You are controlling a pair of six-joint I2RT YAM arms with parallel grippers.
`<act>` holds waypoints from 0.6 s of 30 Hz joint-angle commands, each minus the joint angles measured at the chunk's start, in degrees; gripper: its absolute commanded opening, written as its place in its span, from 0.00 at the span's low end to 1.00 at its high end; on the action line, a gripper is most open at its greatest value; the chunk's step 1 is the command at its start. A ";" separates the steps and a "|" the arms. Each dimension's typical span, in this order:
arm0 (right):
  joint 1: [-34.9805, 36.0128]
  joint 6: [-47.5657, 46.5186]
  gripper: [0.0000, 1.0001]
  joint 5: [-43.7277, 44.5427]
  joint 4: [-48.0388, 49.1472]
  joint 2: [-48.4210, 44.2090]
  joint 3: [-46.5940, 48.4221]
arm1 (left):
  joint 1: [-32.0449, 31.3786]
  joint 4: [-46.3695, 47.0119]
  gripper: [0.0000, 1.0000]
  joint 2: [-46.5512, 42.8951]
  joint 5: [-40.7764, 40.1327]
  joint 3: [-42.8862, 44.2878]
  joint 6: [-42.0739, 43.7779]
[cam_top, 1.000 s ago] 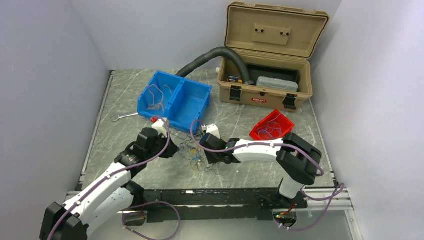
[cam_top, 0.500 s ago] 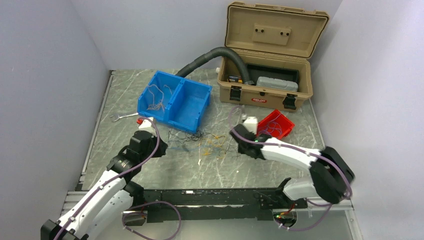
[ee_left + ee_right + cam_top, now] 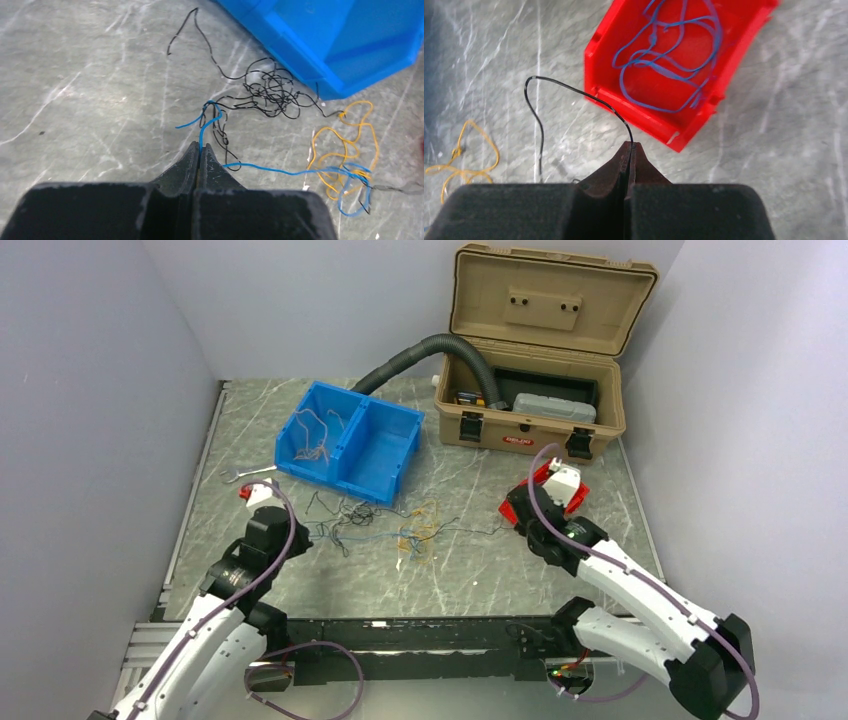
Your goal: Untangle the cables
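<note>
Grey marbled table (image 3: 480, 570) is sitting between pale walls, and the cables (image 3: 385, 525) are lying strewn mid-table just in front of the blue bin (image 3: 372, 480), black, blue and yellow strands looping over one another. The left gripper (image 3: 201, 150) is pinching a blue wire (image 3: 265, 171) between fully closed fingers, that wire trailing off into the yellow loops (image 3: 345, 150), the black snarl (image 3: 270, 92) lying just beyond. The right gripper (image 3: 631, 146) is clamping tight on a black wire (image 3: 574, 90) beside the red bin (image 3: 644, 117), where more blue strands (image 3: 664, 45) are lying.
</note>
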 commanded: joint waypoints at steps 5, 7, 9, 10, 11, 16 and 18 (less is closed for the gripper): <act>-7.30 13.20 0.00 18.04 -18.08 -10.22 8.84 | 2.35 -9.64 0.00 -1.32 -10.89 3.85 -9.76; -7.86 12.52 0.00 18.45 -17.58 -12.56 9.05 | 2.50 -9.70 0.00 -1.39 -10.61 3.67 -10.23; -7.88 8.80 0.00 17.19 -15.02 -14.07 8.93 | 2.55 -8.93 0.00 -1.38 -9.52 3.36 -9.66; -7.79 8.42 0.00 16.51 -15.03 -14.34 9.05 | 2.51 -7.94 0.00 -1.41 -8.21 3.15 -8.80; -7.86 6.08 0.00 14.93 -13.71 -14.60 9.10 | 2.51 -5.97 0.00 -1.55 -6.12 2.78 -6.63; -7.80 -7.49 0.00 3.19 -3.34 -15.89 8.71 | 2.51 3.30 0.00 -1.42 7.52 2.24 5.08; -7.84 -11.69 0.00 -3.63 0.88 -16.03 9.13 | 2.51 6.50 0.12 -0.98 13.80 2.36 8.12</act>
